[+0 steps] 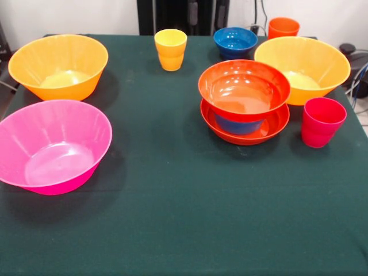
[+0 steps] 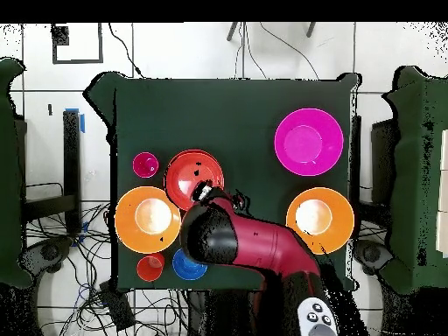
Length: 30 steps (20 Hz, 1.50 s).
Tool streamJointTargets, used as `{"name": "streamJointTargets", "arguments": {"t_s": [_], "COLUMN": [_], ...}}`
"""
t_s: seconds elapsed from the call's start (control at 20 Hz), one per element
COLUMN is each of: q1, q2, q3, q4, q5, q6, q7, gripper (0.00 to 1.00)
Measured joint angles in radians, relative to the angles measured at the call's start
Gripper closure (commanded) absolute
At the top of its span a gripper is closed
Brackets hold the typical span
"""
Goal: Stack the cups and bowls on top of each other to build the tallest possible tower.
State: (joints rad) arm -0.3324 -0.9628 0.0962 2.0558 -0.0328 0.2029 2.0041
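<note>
Dark green cloth covers the table [image 1: 172, 218], and on it the work is at an early step: the tower [image 1: 244, 103] has only three pieces, a medium glossy red-orange bowl [image 1: 244, 89] resting on a small blue bowl [image 1: 237, 125] that sits inside a shallow red-orange bowl [image 1: 270, 127]. In the overhead view the red and black arm [image 2: 254, 245] reaches to the edge of this pile, and the gripper [image 2: 204, 191] is just over its rim; whether it is released or clenched I cannot tell. Going from largest to smallest, the large translucent pink bowl [image 2: 308, 142] lies well apart from the gripper, across the table, and one large orange-yellow bowl [image 2: 320, 219] also lies well apart. The other orange-yellow bowl [image 2: 149, 219] is just beside the gripper. The second small blue bowl [image 2: 186, 265] is near, partly under the arm. The red-pink cup [image 2: 145, 164] is close to the pile, the orange cup [image 2: 150, 267] is farther, and the yellow cup [image 1: 170, 49] shows only in the front view. I judge the next move needs a wide bowl, set centred on the pile so it does not tip.
</note>
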Motion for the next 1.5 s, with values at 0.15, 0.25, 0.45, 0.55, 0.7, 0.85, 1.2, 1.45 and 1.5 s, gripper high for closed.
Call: {"name": "streamJointTargets", "arguments": {"t_s": [0.15,0.25,0.45,0.55,0.7,0.85,1.2,1.45,1.5], "q1": [-0.026,-0.041,-0.054,-0.055,-0.055,-0.055,-0.055,-0.055,-0.055], "q2": [-0.001,-0.001,-0.001,-0.001,-0.001,-0.001,0.000,0.000,0.000], "q3": [0.014,0.024,0.038,0.043,0.050,0.058,0.067,0.072,0.073], "q4": [0.002,0.003,0.004,0.005,0.007,0.009,0.012,0.013,0.013], "q5": [-0.012,-0.021,-0.041,-0.052,-0.062,-0.071,-0.077,-0.077,-0.077], "q6": [0.000,0.001,0.000,0.001,0.001,0.001,0.001,0.001,0.001], "q7": [0.000,0.000,0.000,0.000,0.000,0.000,0.000,0.000,0.000], "gripper": [0.00,0.00,0.00,0.00,0.00,0.00,0.00,0.00,0.00]}}
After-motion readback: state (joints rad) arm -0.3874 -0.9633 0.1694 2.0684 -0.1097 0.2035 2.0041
